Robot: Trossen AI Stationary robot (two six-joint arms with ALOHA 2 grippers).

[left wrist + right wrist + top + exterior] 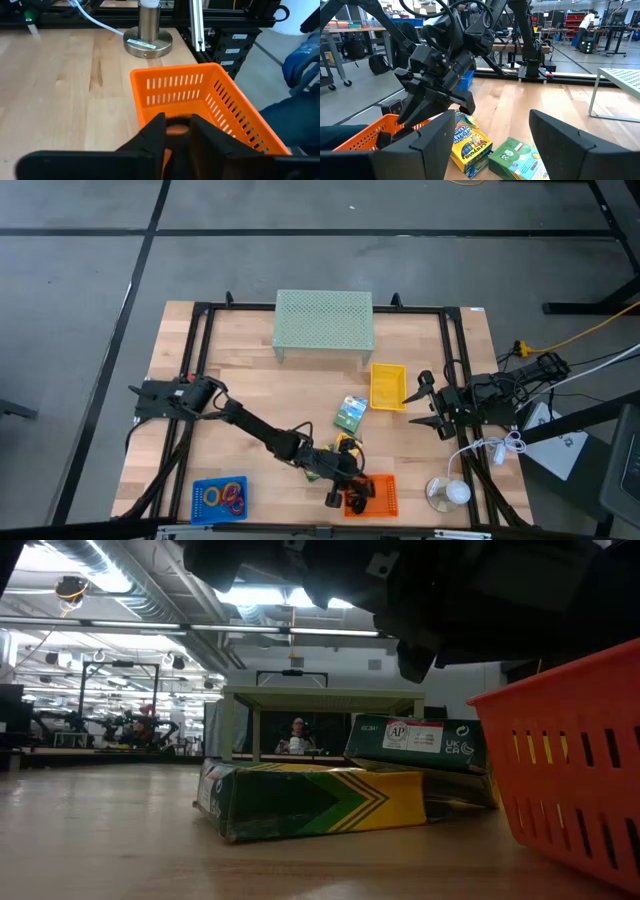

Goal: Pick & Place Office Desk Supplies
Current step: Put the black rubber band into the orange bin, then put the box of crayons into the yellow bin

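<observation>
While the left end effector (345,490) hangs over the orange basket (240,115) with a black object (176,130) between its parted fingers, we judge the drop-off step is in hand; whether the object is gripped or already loose we cannot tell. Next we would lift clear and go for the crayon boxes (350,413) on the tabletop (250,400) just beside. The blue basket (203,502) holds coloured rings (232,496); the yellow basket (388,385) looks empty. The right end effector (424,404) waits wide open beside the yellow basket.
</observation>
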